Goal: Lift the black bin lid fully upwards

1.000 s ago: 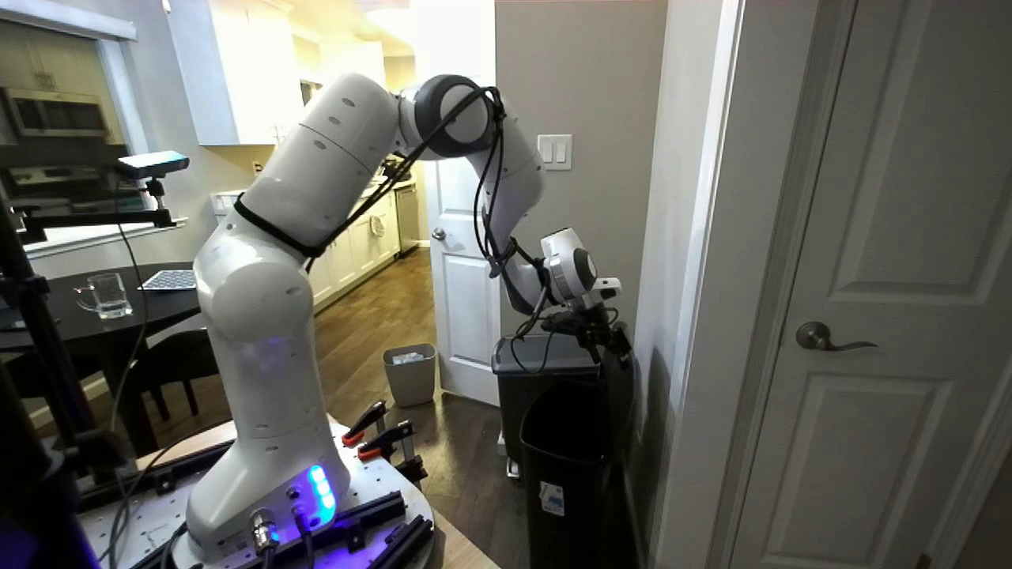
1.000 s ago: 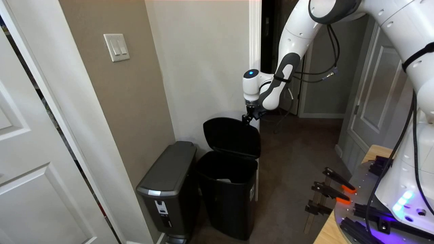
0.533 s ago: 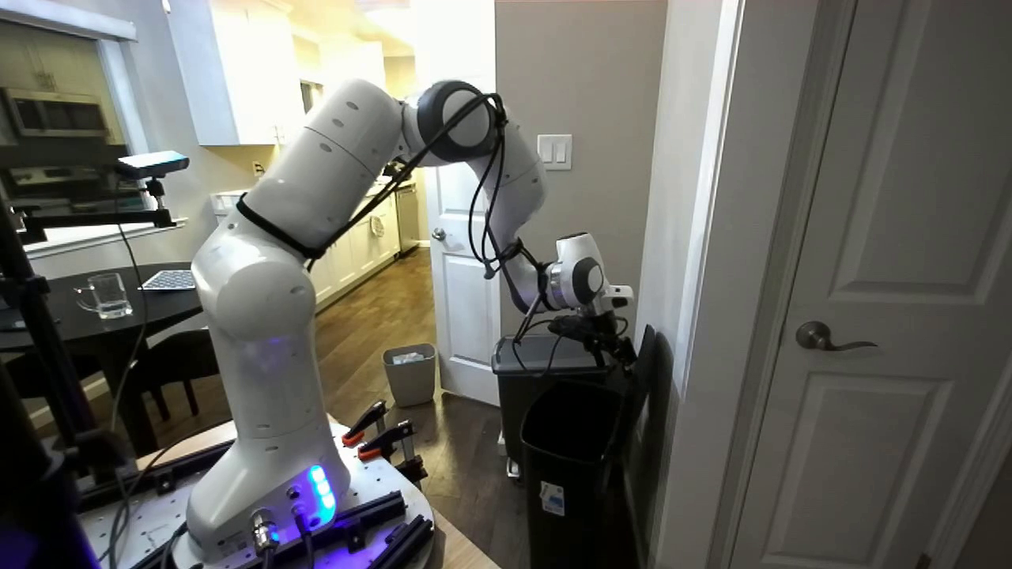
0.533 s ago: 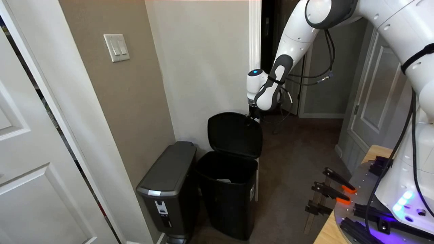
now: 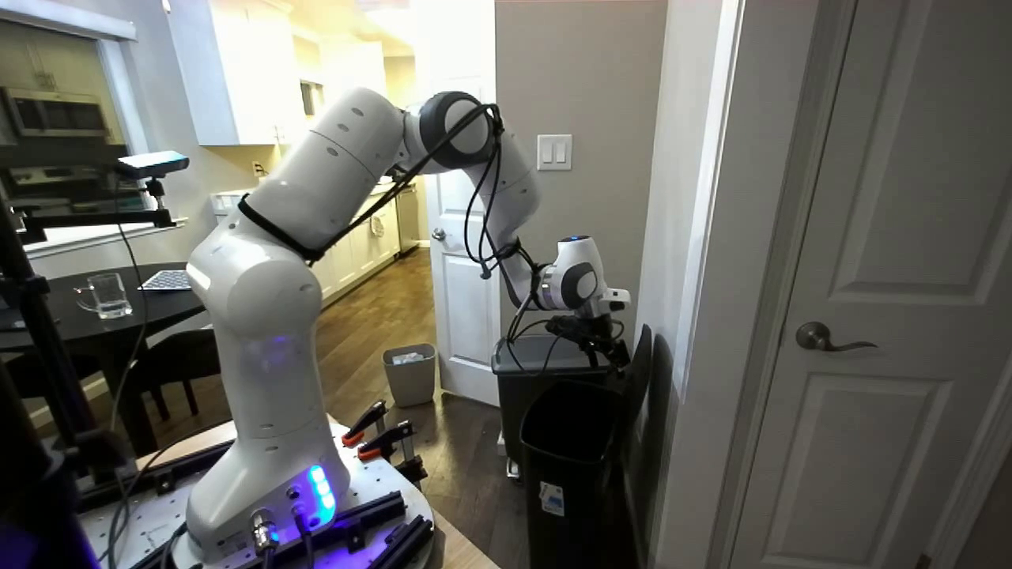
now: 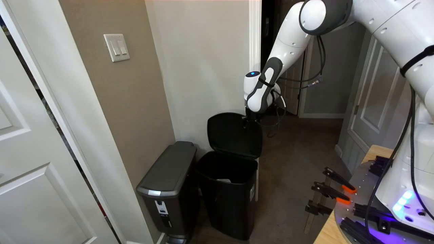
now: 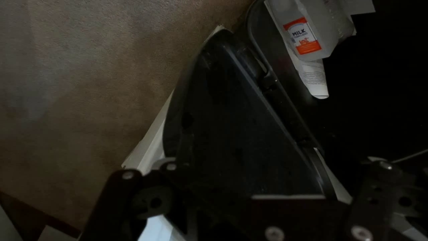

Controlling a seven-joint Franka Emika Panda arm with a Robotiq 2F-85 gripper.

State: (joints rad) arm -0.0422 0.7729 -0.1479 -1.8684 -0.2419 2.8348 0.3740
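Observation:
The black bin lid (image 6: pixel 234 135) stands raised on its hinge, tilted back toward the wall behind the tall black bin (image 6: pixel 225 203). In an exterior view the lid (image 5: pixel 639 371) shows nearly edge-on, close to the wall. My gripper (image 6: pixel 250 118) is at the lid's upper right corner, on its inner side; it also shows beside the lid in an exterior view (image 5: pixel 607 354). I cannot tell whether it touches the lid. In the wrist view the gripper's fingers (image 7: pixel 277 164) are wide apart, with the dark lid (image 7: pixel 230 117) beyond them and nothing visibly gripped.
The smaller grey container (image 6: pixel 169 169) stands beside the bin against the wall. A milk jug (image 7: pixel 307 36) and paper lie in the bin. A small light bin (image 5: pixel 409 375) stands by the white door. Clamps (image 6: pixel 334 191) stick out from the robot's table.
The lid has swung further up and back toward the wall, mostly in the first half second. My gripper moved toward the wall with it, then drew back slightly while the lid stayed up.

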